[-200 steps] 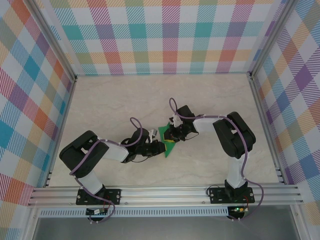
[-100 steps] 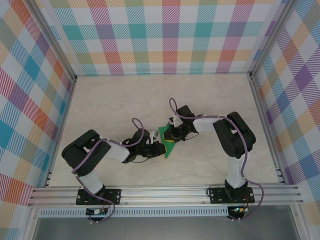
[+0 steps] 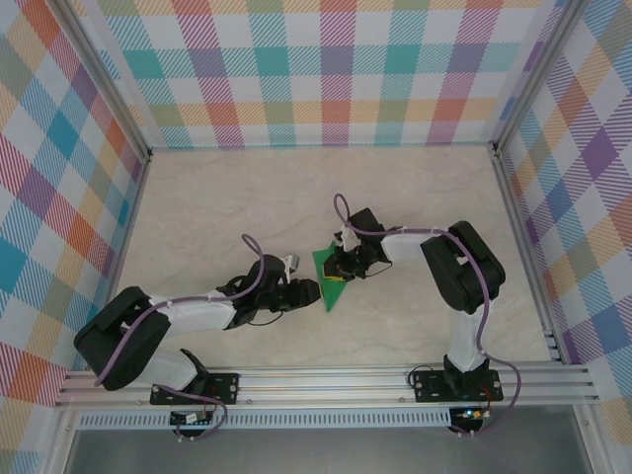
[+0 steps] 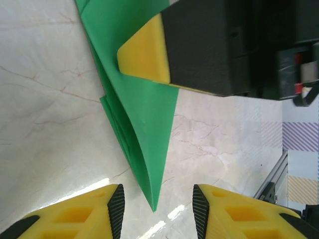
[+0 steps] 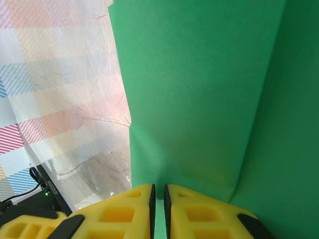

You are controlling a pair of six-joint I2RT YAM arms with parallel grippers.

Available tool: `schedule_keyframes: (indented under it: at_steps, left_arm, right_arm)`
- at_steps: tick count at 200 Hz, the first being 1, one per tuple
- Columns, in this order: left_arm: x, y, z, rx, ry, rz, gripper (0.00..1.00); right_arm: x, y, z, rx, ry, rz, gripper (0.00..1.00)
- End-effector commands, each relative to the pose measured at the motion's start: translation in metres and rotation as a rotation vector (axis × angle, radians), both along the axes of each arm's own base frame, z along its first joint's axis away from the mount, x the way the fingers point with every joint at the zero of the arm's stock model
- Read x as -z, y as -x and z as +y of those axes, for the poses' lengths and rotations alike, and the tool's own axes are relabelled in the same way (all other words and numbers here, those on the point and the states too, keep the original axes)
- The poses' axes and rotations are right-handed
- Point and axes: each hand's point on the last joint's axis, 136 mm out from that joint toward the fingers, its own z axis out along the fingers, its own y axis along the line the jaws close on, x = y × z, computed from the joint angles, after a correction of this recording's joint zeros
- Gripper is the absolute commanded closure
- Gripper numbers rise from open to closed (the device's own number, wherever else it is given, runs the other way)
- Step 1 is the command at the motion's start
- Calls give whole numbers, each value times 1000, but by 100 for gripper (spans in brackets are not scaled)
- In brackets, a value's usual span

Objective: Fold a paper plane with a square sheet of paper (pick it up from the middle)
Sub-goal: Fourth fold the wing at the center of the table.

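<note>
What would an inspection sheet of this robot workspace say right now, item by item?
Surface: pale marbled table, flat.
Job's things: folded green paper sheet, creased to a pointed tip, mid-table between the two tools.
Clutter: nothing seen.
Tools: left tool open, the paper's tip between its fingers but untouched; right tool shut on the paper.
Cables: purple cables loop along both arms, off the paper.
Surroundings: checked pastel walls on three sides; metal rail at the near edge, carrying the arm bases.
</note>
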Motion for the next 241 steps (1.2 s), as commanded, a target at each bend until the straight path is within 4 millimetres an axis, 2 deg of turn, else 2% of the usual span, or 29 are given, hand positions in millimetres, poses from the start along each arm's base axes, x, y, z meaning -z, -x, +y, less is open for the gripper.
schedule_keyframes:
  at_steps: [1, 40, 82, 121, 178, 210, 241]
  left_arm:
    - [-10, -6, 1, -16, -33, -26, 61]
    - [-23, -23, -20, -21, 27, -45, 74]
    - [-7, -34, -37, -22, 38, -18, 79]
    - [4, -41, -42, -29, 33, -20, 79]
    - [8, -39, -49, 1, 62, -15, 78]
    - [29, -34, -48, 5, 28, 54, 79]
    - [46, -20, -52, 31, 43, 122, 79]
  right_arm:
    - [20, 12, -16, 8, 98, 25, 84]
    - [19, 11, -15, 9, 92, 26, 84]
    - [18, 12, -15, 6, 94, 26, 84]
    - [18, 13, -15, 4, 95, 28, 84]
    - [21, 13, -16, 4, 97, 31, 84]
    - [22, 14, -16, 6, 100, 34, 84]
    - [21, 14, -17, 7, 102, 30, 84]
